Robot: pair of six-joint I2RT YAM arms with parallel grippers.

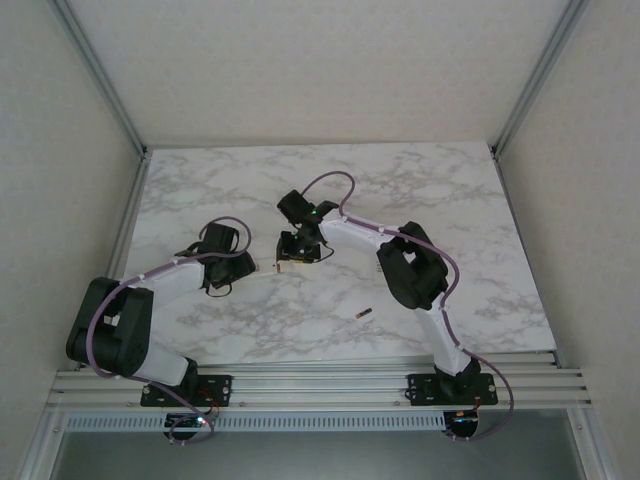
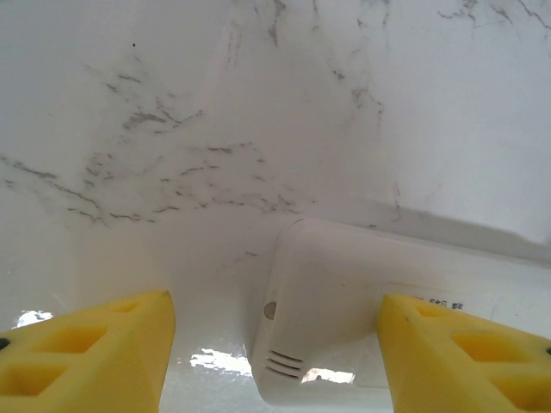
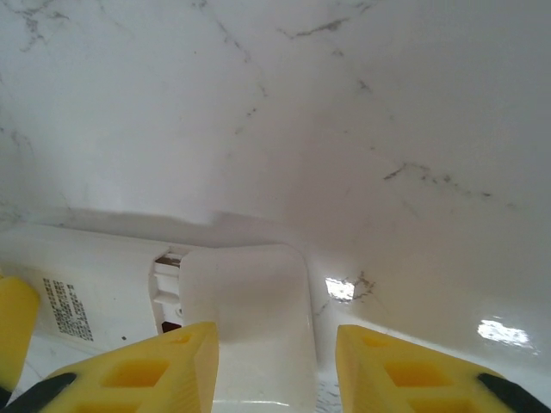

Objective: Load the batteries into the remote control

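The white plastic remote control (image 1: 287, 266) lies flat on the grey-veined white marble table (image 1: 450, 200), a little left of the middle, and both arms meet over it.

The left end effector (image 1: 262, 266) comes in from the left. From its wrist camera, its yellow foam-padded fingers (image 2: 95, 353) stand well apart on either side of the remote control's (image 2: 344, 301) rounded end, which has three short slots. Bare table shows between the left-hand finger and the casing. The other finger overlaps the casing's edge, and I cannot tell whether it touches.

The right end effector (image 1: 300, 252) hangs over the remote's other end. In its wrist view, the end effector (image 3: 275, 334) has its fingers apart around a white round-cornered cover panel (image 3: 258, 318). One yellow finger (image 3: 146, 370) is right against the panel and the other is just clear of it. Beside the panel a dark slot opens in the remote's body (image 3: 95, 275), next to a printed label.

One small dark cylindrical battery (image 1: 364, 315) lies alone on the table, nearer the arm bases and to the right, well apart from the remote.
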